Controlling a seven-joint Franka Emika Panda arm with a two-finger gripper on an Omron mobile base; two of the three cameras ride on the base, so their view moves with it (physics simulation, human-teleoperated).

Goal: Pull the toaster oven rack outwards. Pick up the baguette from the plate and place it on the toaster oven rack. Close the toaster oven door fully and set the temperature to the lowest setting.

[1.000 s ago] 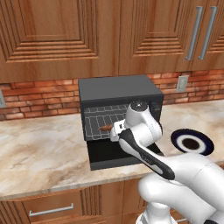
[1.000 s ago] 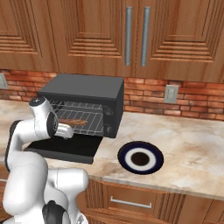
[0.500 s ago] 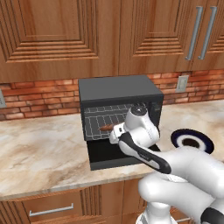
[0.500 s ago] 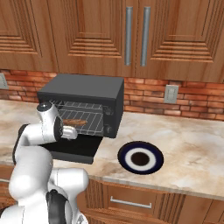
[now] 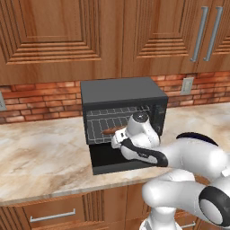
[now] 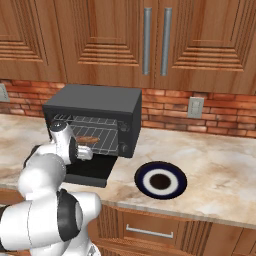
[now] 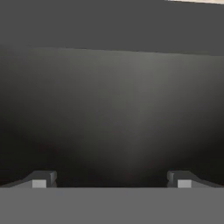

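The dark toaster oven (image 5: 121, 92) (image 6: 95, 102) stands on the counter, and its door (image 5: 108, 161) (image 6: 95, 172) lies folded down flat in front. Inside, the brown baguette (image 5: 109, 131) (image 6: 87, 139) rests on the silver wire rack (image 5: 101, 122) (image 6: 102, 134). My gripper (image 5: 117, 140) (image 6: 86, 152) hovers just in front of the rack's front edge, above the lowered door, open and holding nothing. In the hand view the fingertips (image 7: 43, 180) stand wide apart before a dark flat surface, with the gripper (image 7: 112, 181) close to it. The navy-rimmed plate (image 6: 161, 180) (image 5: 191, 134) is bare.
Knobs (image 6: 124, 137) line the control strip on the right of the oven's front. A brick wall with an outlet (image 6: 194, 107) runs behind, under wooden cabinets (image 6: 150, 40). Marble counter (image 5: 40, 148) spreads left of the oven and around the plate.
The hand has sunk a little and come closer to the oven's front, down from the cavity's upper part toward the door. The jaws stayed wide. The baguette has not moved.
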